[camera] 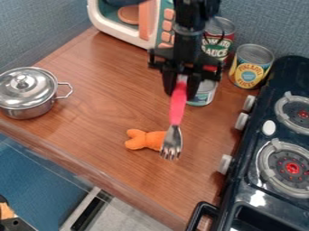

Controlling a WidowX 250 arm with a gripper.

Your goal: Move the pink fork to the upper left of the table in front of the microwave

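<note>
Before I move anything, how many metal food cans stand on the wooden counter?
3: a red-labelled can right of the white toy microwave, a yellow-labelled can near the black stove, and a third can partly behind the black gripper. Others may be hidden.

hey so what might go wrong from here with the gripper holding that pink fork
The gripper holds the pink fork by the end of its handle, tines down, so it might swing or slip. The tines overlap the orange toy in this view, and could catch it if they are low enough; the height is hard to judge. The cans stand close beside the gripper in view, so a sideways drift might bump one.
</note>
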